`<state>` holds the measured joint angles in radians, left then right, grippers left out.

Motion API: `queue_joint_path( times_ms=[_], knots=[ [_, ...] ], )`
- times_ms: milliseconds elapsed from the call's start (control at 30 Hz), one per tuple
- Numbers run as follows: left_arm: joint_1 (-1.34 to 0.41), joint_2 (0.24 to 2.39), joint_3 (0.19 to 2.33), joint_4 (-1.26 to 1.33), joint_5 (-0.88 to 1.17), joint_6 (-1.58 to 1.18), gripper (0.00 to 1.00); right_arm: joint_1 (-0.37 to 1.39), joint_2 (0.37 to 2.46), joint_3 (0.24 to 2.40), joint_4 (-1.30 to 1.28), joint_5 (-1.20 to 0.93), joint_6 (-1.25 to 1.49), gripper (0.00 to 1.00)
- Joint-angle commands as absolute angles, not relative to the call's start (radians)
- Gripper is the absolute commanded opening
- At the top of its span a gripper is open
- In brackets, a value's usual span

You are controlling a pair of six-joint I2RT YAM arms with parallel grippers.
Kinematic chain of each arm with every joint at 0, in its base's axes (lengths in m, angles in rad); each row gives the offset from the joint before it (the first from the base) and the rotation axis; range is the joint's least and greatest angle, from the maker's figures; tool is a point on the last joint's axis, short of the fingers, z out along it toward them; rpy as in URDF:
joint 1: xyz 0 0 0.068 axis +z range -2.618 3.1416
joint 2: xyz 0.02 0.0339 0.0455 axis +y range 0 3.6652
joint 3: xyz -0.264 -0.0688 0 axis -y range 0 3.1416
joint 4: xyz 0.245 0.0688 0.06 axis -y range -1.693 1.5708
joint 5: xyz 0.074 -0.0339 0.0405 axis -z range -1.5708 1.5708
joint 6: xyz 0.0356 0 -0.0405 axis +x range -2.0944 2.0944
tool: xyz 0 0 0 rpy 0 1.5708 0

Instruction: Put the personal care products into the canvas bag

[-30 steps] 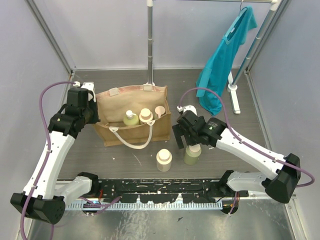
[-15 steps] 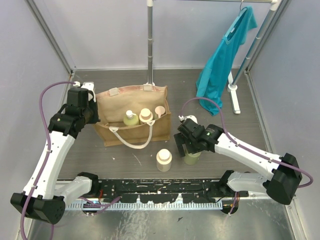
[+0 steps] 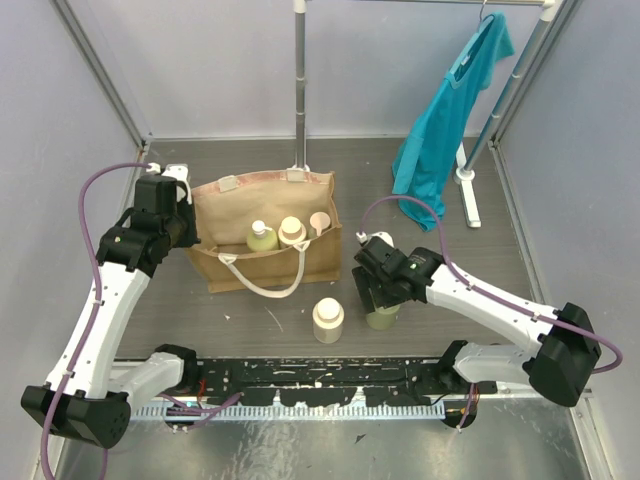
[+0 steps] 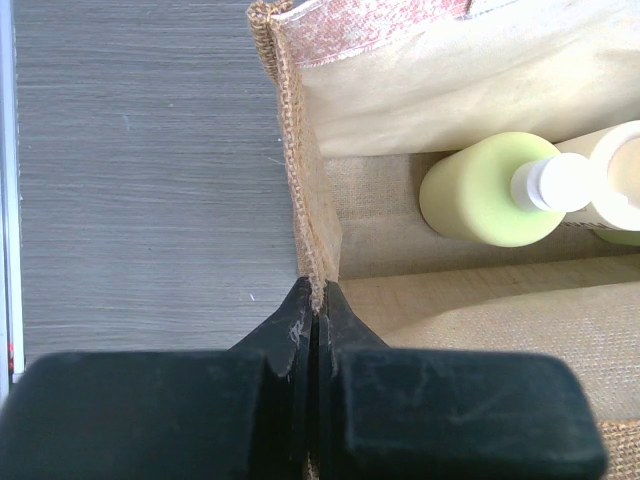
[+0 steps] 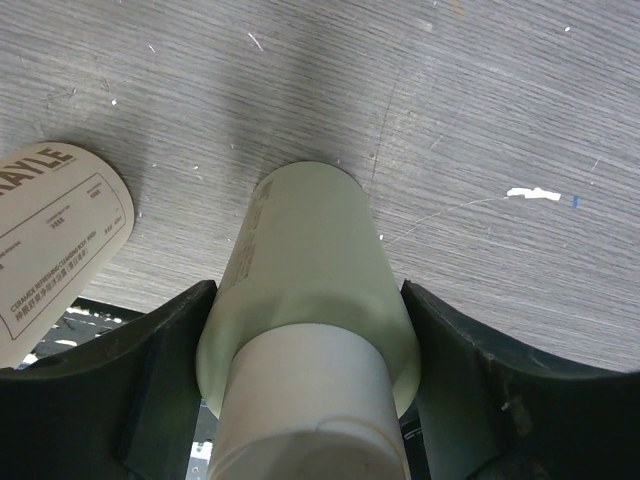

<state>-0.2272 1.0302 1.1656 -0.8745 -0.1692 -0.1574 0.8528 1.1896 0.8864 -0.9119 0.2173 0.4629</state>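
The canvas bag [image 3: 225, 208] stands open at centre left, with three bottles inside: a pale green pump bottle [image 3: 262, 238], a cream one [image 3: 291, 232] and a third [image 3: 319, 221]. My left gripper [image 3: 190, 228] is shut on the bag's left rim [image 4: 310, 200]; the left wrist view shows the burlap edge pinched between its fingertips [image 4: 316, 300]. Right of the bag, a pale green bottle [image 3: 383, 318] stands upright on the table. My right gripper [image 3: 381, 300] is down over it, fingers pressing both sides of its shoulder [image 5: 310, 260]. A cream bottle [image 3: 328, 320] stands just left of it.
A teal shirt [image 3: 445, 130] hangs from a rack at the back right, whose foot [image 3: 467, 190] rests on the table. A metal pole [image 3: 299, 80] rises behind the bag. Enclosure walls close in the left, right and back.
My right gripper came down over the pale green bottle and closed its fingers against its sides. The left gripper and the bag have not moved.
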Motion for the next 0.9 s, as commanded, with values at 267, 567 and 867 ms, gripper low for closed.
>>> queue_joint_path(
  times_ms=[267, 567, 867],
  knots=[
    [-0.225, 1.015, 1.183, -0.857, -0.163, -0.154, 0.05, 0.856, 1.237, 0.994, -0.948, 0.241, 0.449, 0.09],
    [-0.225, 1.006, 1.183, -0.859, -0.166, -0.154, 0.06, 0.833, 1.356, 1.423, -1.059, 0.428, 0.372, 0.01],
    [-0.225, 1.004, 1.186, -0.861, -0.152, -0.157, 0.04, 0.716, 1.523, 1.822, -0.986, 0.516, 0.167, 0.01]
  ],
)
